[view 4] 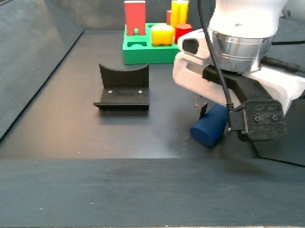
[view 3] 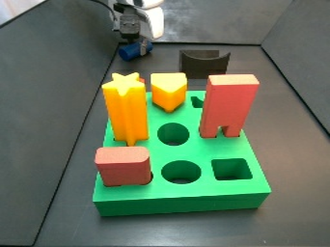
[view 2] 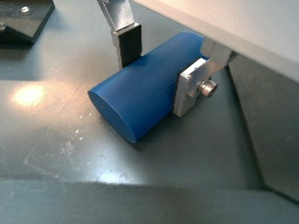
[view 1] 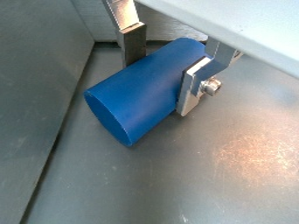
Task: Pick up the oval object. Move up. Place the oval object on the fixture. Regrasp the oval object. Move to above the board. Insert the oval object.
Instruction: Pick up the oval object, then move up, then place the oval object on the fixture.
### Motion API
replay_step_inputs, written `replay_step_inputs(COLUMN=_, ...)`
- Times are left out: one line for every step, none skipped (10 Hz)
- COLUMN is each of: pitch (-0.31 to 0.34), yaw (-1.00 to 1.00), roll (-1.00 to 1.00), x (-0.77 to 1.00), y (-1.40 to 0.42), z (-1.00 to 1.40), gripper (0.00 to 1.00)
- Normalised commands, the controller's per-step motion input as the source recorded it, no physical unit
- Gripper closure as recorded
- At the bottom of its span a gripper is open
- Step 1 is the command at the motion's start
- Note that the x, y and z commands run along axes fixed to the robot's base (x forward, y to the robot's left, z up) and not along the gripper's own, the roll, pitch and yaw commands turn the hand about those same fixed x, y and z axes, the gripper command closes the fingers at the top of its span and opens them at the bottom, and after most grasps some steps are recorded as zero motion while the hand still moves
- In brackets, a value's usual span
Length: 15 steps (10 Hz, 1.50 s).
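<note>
Just above the dark floor (view 4: 71,134), my gripper (view 4: 224,123) sits low, fingers closed against the flanks of the oval object (view 1: 146,90), which lies on its side, seemingly ready for lifting toward the empty fixture (view 4: 121,89). Beyond, the board (view 3: 180,188) holds yellow and red blocks, several holes vacant
</note>
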Motion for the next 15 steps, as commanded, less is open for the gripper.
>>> replay_step_inputs(pitch=0.0, yaw=0.0, roll=0.0, x=0.0, y=0.0, z=0.0, gripper=1.0)
replay_step_inputs(pitch=0.0, yaw=0.0, roll=0.0, x=0.0, y=0.0, z=0.0, gripper=1.0)
replay_step_inputs(pitch=0.0, yaw=0.0, roll=0.0, x=0.0, y=0.0, z=0.83, gripper=1.0)
replay_step_inputs(pitch=0.006, yaw=0.0, roll=0.01, x=0.02, y=0.02, z=0.81, gripper=1.0)
replay_step_inputs(pitch=0.048, yaw=-0.01, roll=0.01, x=0.01, y=0.03, z=0.7, gripper=1.0)
replay_step_inputs(pitch=0.094, yaw=-0.02, roll=0.03, x=0.01, y=0.02, z=0.55, gripper=1.0)
replay_step_inputs(pitch=0.104, yaw=-0.02, roll=0.04, x=0.0, y=0.01, z=0.47, gripper=1.0)
replay_step_inputs(pitch=0.111, yaw=-0.02, roll=0.07, x=-0.01, y=0.0, z=0.32, gripper=1.0)
replay_step_inputs(pitch=0.111, yaw=-0.01, roll=0.1, x=-0.02, y=0.0, z=0.17, gripper=1.0)
replay_step_inputs(pitch=0.0, yaw=0.0, roll=0.0, x=0.0, y=0.0, z=1.0, gripper=1.0)
replay_step_inputs(pitch=0.007, yaw=0.0, roll=0.01, x=0.0, y=0.0, z=1.0, gripper=1.0)
replay_step_inputs(pitch=0.031, yaw=0.0, roll=0.02, x=-0.01, y=0.0, z=1.0, gripper=1.0)
replay_step_inputs(pitch=0.053, yaw=-0.01, roll=0.04, x=-0.02, y=0.0, z=1.0, gripper=1.0)
replay_step_inputs(pitch=0.071, yaw=-0.01, roll=0.05, x=-0.02, y=0.0, z=1.0, gripper=1.0)
replay_step_inputs(pitch=0.085, yaw=-0.01, roll=0.07, x=-0.03, y=0.0, z=1.0, gripper=1.0)
